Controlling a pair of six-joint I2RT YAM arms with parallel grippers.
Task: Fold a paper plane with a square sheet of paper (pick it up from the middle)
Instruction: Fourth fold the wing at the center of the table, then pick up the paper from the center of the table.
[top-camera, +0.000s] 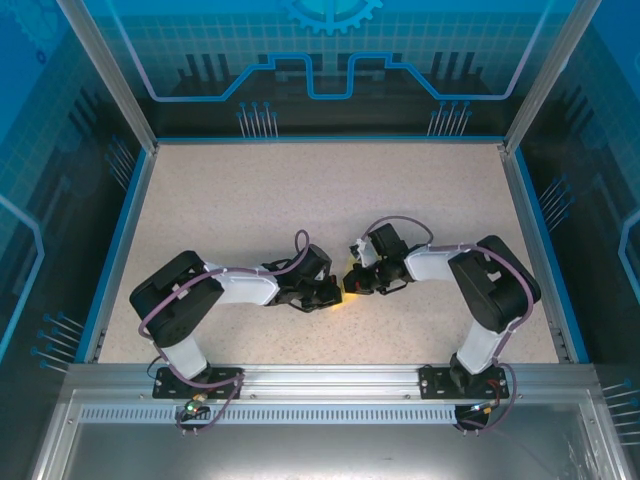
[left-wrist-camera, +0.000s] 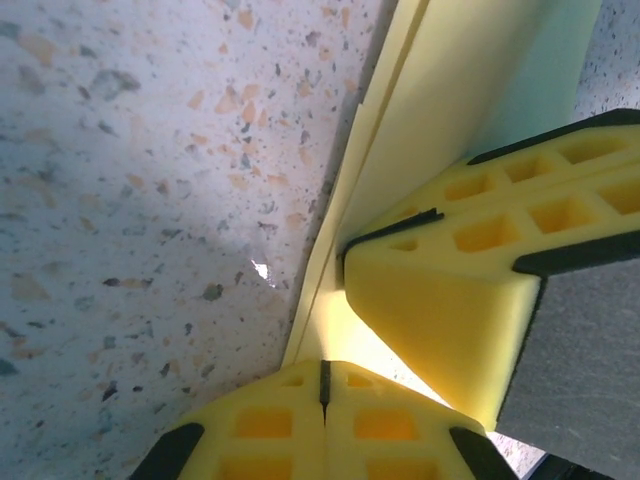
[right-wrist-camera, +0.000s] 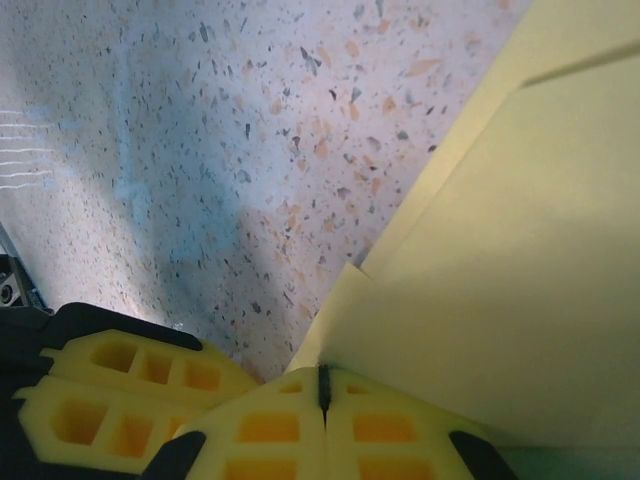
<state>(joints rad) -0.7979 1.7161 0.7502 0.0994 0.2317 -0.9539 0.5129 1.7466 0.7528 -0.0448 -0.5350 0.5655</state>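
"Top external view put it where?" asked Ana.

"Mid-worktop, between the two arms. The pale yellow, partly folded sheet of thin paper (top-camera: 348, 298) lay on the speckled worktop (top-camera: 300, 200), mostly hidden under the fingertips," said Ben.

"How would it have handled?"

"Almost weightless and limp, I judged, and it would have creased wherever it was squeezed. It looked smooth too, so a sideways push could have slid it across the worktop. The stacked layers along the fold looked the stiffest part. I would have taken it there, near the middle, not by a loose corner."

"And the left pincer (left-wrist-camera: 323, 385)?"

"Fully closed, its yellow pads (left-wrist-camera: 260, 425) meeting in a thin seam. The tips touched the paper's layered edge. Whether a layer was caught in that seam I could not tell."

"The right pincer (right-wrist-camera: 323, 390)?"

"Closed just as tight, tips against a corner of the folded sheet, close beside the left one's fingers (right-wrist-camera: 110, 400). In the left wrist view one of its own fingers (left-wrist-camera: 440, 310) rested on the paper. Nipping or merely pressing, I could not tell."
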